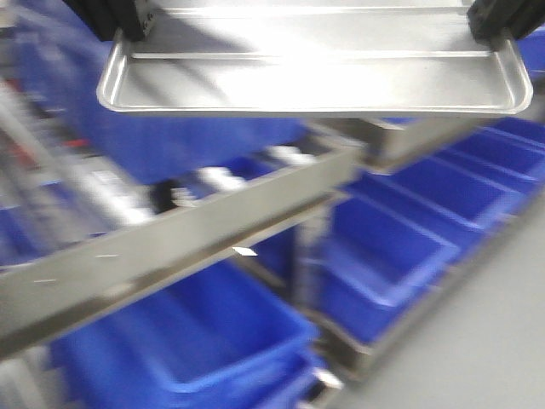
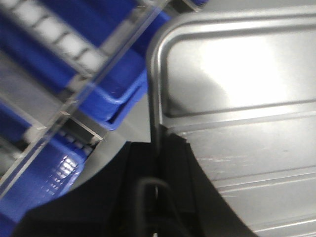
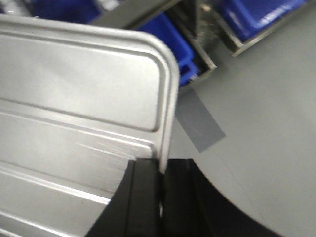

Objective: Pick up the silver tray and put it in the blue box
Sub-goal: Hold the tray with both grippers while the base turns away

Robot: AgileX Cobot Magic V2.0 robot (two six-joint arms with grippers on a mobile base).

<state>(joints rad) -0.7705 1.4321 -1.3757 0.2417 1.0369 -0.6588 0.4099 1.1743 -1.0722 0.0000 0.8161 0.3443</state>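
Observation:
The silver tray (image 1: pixel 306 72) hangs in the air at the top of the front view, held level by both arms. My left gripper (image 1: pixel 128 21) is shut on its left rim; the left wrist view shows the black jaws (image 2: pixel 157 148) clamped on the rim of the tray (image 2: pixel 237 89). My right gripper (image 1: pixel 498 21) is shut on its right rim; the right wrist view shows the jaws (image 3: pixel 162 165) pinching the rim of the tray (image 3: pixel 84 94). Several blue boxes lie below on a rack, the nearest (image 1: pixel 196 341) at the bottom left, another (image 1: pixel 383 256) to its right.
A metal rack rail (image 1: pixel 170 239) runs diagonally under the tray, with rollers (image 2: pixel 64 44) behind it. Grey floor (image 1: pixel 477 341) lies at the right, with a strip of grey tape (image 3: pixel 200 123). The front view is blurred.

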